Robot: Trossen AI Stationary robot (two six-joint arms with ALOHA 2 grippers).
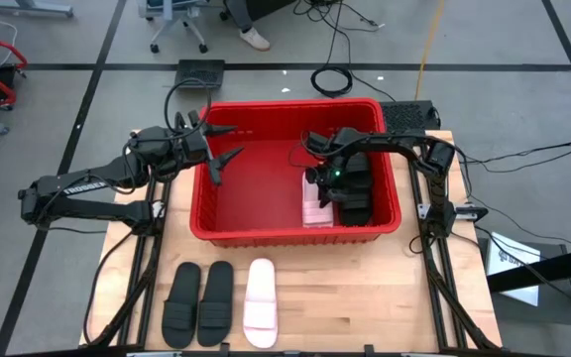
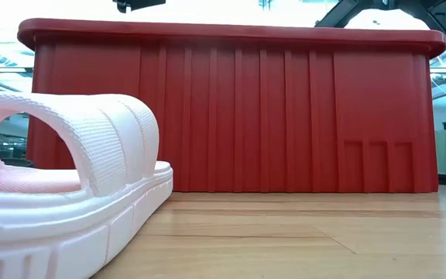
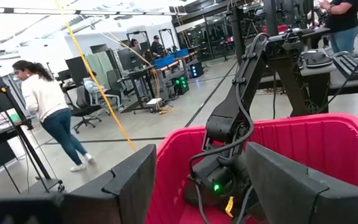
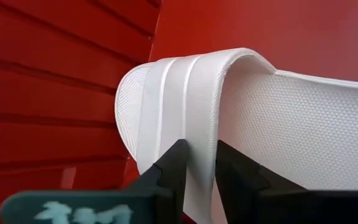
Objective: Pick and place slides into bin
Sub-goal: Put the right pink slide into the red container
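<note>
Right tool [image 4: 197,163] down inside the red bin [image 1: 228,233], fingers narrow on either side of a pale slide's strap [image 4: 185,93] (grip looks loosening). Left tool [image 1: 222,149] spread wide, empty, over the bin's left side. On the bench [image 1: 365,297]: two black slides [image 1: 198,302], one white slide [image 1: 260,302].

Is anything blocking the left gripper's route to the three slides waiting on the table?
The left gripper hangs open above the bin, whose near wall stands between it and the white slide and black slides.
</note>
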